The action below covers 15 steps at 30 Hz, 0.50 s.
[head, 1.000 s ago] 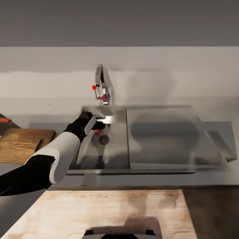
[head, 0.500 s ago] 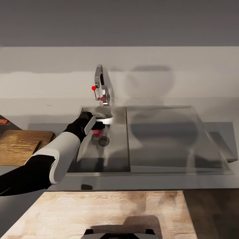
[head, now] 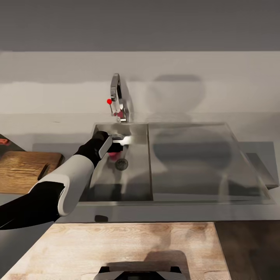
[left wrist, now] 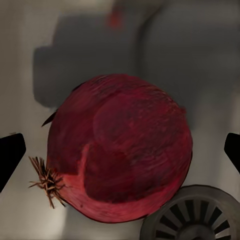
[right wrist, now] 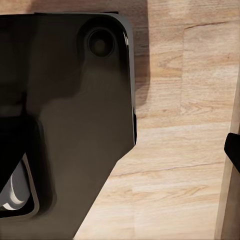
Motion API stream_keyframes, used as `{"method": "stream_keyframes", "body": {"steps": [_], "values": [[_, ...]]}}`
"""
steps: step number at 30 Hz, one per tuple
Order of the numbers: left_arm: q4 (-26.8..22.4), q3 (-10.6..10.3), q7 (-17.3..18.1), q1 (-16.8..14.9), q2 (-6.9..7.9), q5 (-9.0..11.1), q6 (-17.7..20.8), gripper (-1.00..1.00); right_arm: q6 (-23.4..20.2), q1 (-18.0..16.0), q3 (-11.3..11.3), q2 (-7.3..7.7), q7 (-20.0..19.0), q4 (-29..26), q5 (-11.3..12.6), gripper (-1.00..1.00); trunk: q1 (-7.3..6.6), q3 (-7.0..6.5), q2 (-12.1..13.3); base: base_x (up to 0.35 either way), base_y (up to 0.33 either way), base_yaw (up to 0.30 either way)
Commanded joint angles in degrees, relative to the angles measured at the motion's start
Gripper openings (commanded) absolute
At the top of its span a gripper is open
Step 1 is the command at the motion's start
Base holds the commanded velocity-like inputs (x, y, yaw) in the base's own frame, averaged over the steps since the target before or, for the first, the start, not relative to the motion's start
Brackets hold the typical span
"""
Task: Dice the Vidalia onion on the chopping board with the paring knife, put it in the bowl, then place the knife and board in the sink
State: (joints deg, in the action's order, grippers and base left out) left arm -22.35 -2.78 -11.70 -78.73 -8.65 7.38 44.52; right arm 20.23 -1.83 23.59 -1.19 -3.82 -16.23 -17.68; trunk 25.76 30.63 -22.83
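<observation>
In the head view, the left arm is seen reaching into the sink [head: 134, 182], with the left gripper [head: 116, 144] held low over the basin, just behind the round drain [head: 121, 164]. A patch of the Vidalia onion [head: 113, 155] is visible directly beneath the gripper, touching the drain's near-left rim. The curved chrome faucet [head: 118, 97] with its tiny red knob [head: 109, 101] is found at the back edge of the sink. The chopping board [head: 24, 171] is laid on the countertop [head: 58, 130] to the left of the sink, apart from it. A sliver of a red handle [head: 4, 141], probably the paring knife, is cut off by the frame just behind the board.

In the left wrist view, the onion [left wrist: 120, 148] is shown resting on the basin floor against the drain [left wrist: 197, 215]. The dark fingertips [left wrist: 11, 155] are spread wide on either side of it, and no contact is seen.

In the right wrist view, a dark robot part [right wrist: 70, 120] is seen over a light wooden floor [right wrist: 180, 150]. One fingertip [right wrist: 233, 147] is glimpsed at the edge; how far the right gripper is spread cannot be told.
</observation>
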Motion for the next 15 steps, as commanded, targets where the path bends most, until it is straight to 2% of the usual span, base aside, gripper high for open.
{"method": "stream_keyframes", "body": {"steps": [1,15], "values": [[-0.06,-0.30,-0.43,-0.01,0.03,0.60,0.22,1.00,0.16,-0.02,0.49,-0.04,-0.40,-0.03,-0.25,1.00,0.02,0.17,-0.09,0.000,0.000,0.000],[-0.10,-0.30,-0.43,0.06,0.03,0.57,0.22,1.00,0.16,-0.02,0.41,-0.13,-0.39,-0.11,-0.33,1.00,0.02,1.06,-0.09,0.000,0.000,0.000]]}}
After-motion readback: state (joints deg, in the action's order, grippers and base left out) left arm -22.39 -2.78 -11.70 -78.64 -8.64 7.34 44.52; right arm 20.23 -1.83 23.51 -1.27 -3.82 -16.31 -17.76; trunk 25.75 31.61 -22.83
